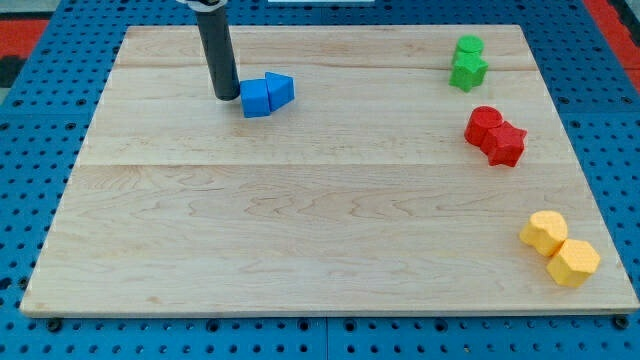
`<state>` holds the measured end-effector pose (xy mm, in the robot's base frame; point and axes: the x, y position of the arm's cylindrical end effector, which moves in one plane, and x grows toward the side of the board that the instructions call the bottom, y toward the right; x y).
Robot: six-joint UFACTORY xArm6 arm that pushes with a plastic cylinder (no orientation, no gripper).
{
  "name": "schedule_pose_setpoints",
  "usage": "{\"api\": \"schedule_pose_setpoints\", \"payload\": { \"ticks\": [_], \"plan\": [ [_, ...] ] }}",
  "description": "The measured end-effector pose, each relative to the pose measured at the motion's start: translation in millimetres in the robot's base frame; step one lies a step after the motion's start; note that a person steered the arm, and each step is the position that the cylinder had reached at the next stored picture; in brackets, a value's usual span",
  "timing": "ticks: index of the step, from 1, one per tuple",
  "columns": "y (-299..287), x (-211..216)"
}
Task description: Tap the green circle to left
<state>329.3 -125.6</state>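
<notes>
Tip: my tip [226, 96] rests on the desk [300, 220] near its far-left corner, just left of a pair of blue blocks [266, 94], touching or almost touching the nearer one.
Jaws: none on this arm; it ends in a bare rod, so nothing opens, closes or grips.
Green circle: the green circle [467, 46] sits near the desk's far-right corner, touching the green star [468, 71] just in front of it.
Gap: my tip and the target are well apart, a bit over half the width of the desk.
Approach: I judge the tip should travel along the far edge, pass behind the green pair, and settle on the circle's right side.
Contact: a short push leftward through the circle's middle, kept clear of the star so only the circle shifts.
Risk: the red blocks [495, 134] lie close in front of the green pair; a wide swing around could nudge them.
</notes>
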Motion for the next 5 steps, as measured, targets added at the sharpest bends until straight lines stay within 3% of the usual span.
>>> {"api": "schedule_pose_setpoints", "payload": {
  "ticks": [1, 2, 3, 4, 5],
  "plan": [
    [-21, 5],
    [-18, 36],
    [-4, 125],
    [32, 162],
    [121, 129]
  ]
}}
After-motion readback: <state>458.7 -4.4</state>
